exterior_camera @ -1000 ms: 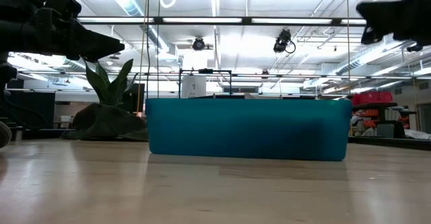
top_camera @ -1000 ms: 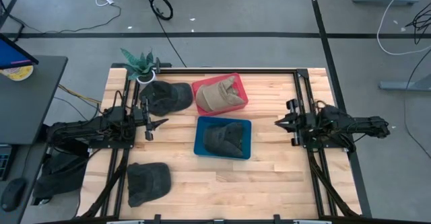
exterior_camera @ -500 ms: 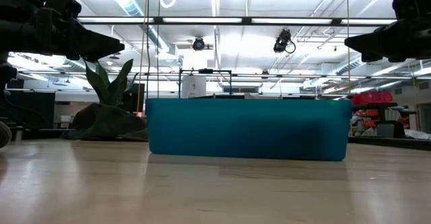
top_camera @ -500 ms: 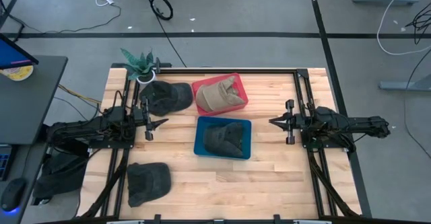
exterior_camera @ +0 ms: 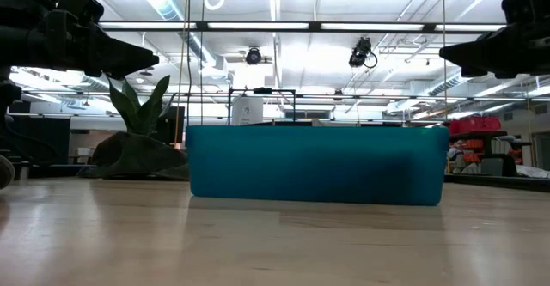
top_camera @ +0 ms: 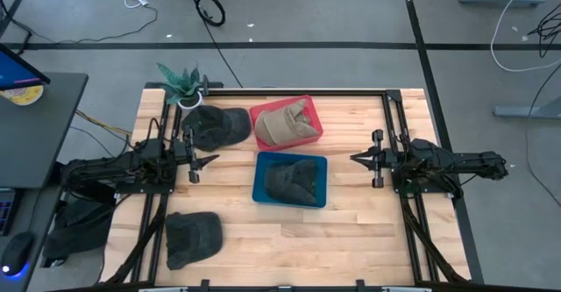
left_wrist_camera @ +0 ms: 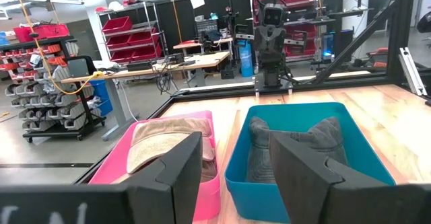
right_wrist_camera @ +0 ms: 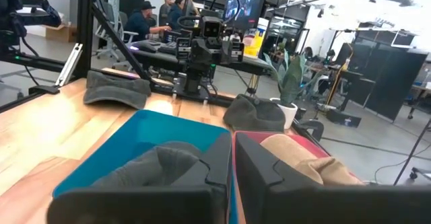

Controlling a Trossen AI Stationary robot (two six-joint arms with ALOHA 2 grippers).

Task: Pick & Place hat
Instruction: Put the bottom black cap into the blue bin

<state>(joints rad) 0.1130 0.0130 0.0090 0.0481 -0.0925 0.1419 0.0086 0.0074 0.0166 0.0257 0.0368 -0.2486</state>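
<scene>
A dark grey hat (top_camera: pixel 290 181) lies in the blue bin (top_camera: pixel 263 191) at the table's middle. Behind it, a tan hat (top_camera: pixel 282 125) fills the pink bin (top_camera: pixel 314 117). Two more dark hats rest flat on the wood, one at the far left (top_camera: pixel 215 126) and one at the near left (top_camera: pixel 193 237). My left gripper (top_camera: pixel 203 162) hovers left of the blue bin, level and open, facing both bins (left_wrist_camera: pixel 236 177). My right gripper (top_camera: pixel 355 159) hovers right of the blue bin, level and shut (right_wrist_camera: pixel 232 167). Neither touches anything.
A potted plant (top_camera: pixel 181 83) stands at the far left corner. Black frame rails (top_camera: pixel 390 121) run along the table's far edge and sides. Bare wood (top_camera: pixel 351 213) lies between the blue bin and the right arm. People sit at desks beyond the table (right_wrist_camera: pixel 145 19).
My right gripper has tipped down from a raised slant to level, so its tip now reaches a little farther toward the blue bin. It stayed shut. For the last half second it has kept still. The hats and bins have not moved.
</scene>
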